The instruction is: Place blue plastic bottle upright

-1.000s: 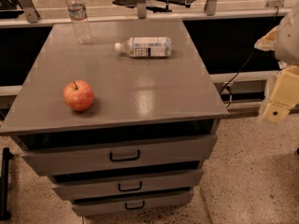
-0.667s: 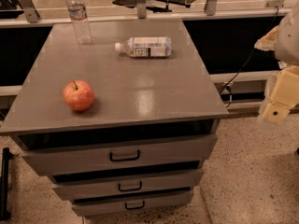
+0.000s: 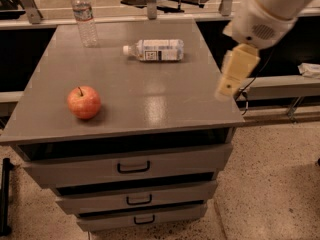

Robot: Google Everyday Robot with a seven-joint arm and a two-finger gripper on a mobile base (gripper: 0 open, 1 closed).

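Observation:
The blue plastic bottle [image 3: 154, 50] lies on its side near the back of the grey cabinet top [image 3: 150, 99], white cap pointing left, white label with dark print facing up. My gripper [image 3: 226, 90] hangs from the white arm at the right, over the cabinet top's right edge, to the right of and nearer than the bottle. It holds nothing.
A slim ribbed clear bottle [image 3: 84, 16] stands upright at the back left corner. A red apple [image 3: 84, 102] sits at the front left. The cabinet has three drawers [image 3: 134, 167] below. A rail and a black frame stand behind the cabinet.
My arm and gripper have swung left from beyond the cabinet's right side to over its right edge. The bottle, apple and slim bottle have not moved.

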